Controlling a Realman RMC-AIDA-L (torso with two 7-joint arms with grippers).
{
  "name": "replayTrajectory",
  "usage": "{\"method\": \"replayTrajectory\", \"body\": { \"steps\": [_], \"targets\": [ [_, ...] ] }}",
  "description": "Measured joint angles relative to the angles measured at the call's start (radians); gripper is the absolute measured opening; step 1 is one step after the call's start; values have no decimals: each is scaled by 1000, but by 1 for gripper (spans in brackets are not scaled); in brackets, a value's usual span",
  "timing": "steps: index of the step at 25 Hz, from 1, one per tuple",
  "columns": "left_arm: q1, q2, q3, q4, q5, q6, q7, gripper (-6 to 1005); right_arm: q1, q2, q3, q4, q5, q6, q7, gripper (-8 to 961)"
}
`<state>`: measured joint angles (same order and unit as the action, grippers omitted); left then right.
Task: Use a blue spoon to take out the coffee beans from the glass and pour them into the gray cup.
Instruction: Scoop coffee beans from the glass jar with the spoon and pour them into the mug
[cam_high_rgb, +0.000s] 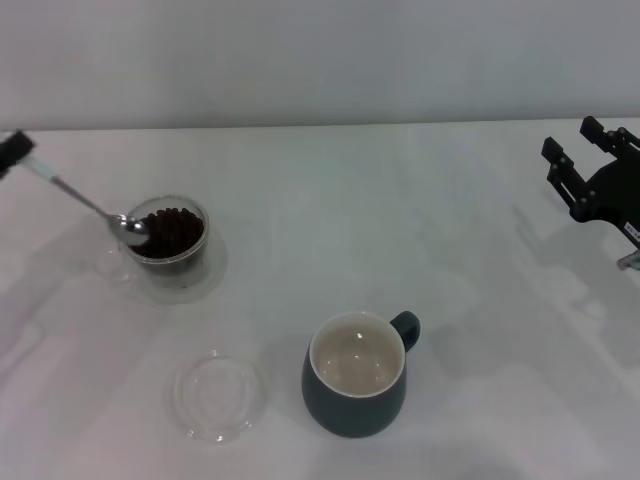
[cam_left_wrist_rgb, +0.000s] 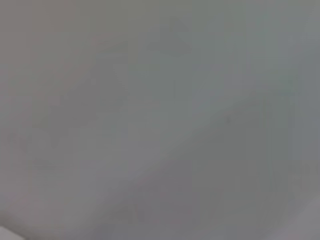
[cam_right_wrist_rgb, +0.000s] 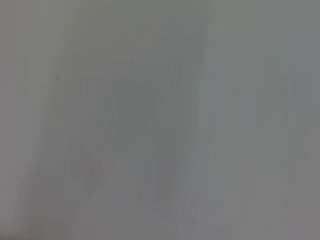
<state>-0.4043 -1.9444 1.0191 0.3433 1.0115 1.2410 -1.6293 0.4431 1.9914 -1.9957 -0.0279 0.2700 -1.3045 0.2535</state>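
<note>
In the head view the glass stands at the left of the white table, filled with dark coffee beans. The blue spoon slants down from the far left, its metal bowl at the glass's near-left rim. My left gripper is at the left edge, shut on the spoon's pale handle end. The gray cup stands front centre, handle to the right, its cream inside empty. My right gripper hovers open and empty at the far right. Both wrist views show only blank grey surface.
A flat, shallow clear round dish lies left of the gray cup near the front. The glass sits on a clear saucer. A pale wall runs behind the table.
</note>
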Motion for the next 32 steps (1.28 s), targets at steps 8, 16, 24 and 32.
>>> {"method": "replayTrajectory", "body": {
  "steps": [8,16,24,32],
  "targets": [
    [-61,-9,-1,15,75,-149,2,129,11,4,17,-1,0,19,-9,513],
    [-107,-20,-1,25,121,-270,57,129,28,7,39,-1,0,59,-21,513],
    [-168,-37,0,18,190,-317,49,129,49,9,54,-2,0,71,-31,514],
    [-184,-42,3,11,224,-359,-4,129,54,9,57,-25,0,100,-37,513]
  ]
}}
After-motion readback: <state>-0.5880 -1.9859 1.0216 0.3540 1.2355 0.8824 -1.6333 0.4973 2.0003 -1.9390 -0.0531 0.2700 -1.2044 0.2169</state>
